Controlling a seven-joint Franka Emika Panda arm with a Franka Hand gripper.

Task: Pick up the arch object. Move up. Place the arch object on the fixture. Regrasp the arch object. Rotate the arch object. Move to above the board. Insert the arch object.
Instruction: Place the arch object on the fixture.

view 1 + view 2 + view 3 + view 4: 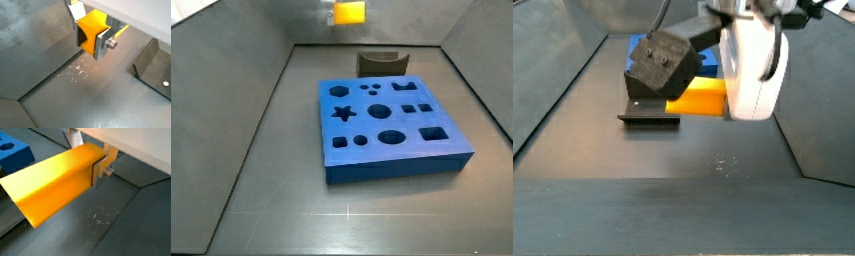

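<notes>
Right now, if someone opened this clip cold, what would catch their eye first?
The bright orange-yellow arch object stands out most: the gripper is shut on it and holds it up off the grey floor, its long body sticking out to one side of the fingers. Next comes the big blue board with its dark cut-out shapes, lying mid-floor in a side view. Just behind the board stands the dark fixture, with nothing on it.

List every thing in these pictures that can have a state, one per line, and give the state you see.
Small orange-yellow oblong arch object: clamped in the end effector, lifted off the floor.
End effector: shut on the arch object, raised above the floor, with a silver finger on its side.
Dark grey-black fixture: standing on the floor behind the board, nothing on it.
Large blue square board: flat on the floor, its cut-out holes unfilled.
</notes>
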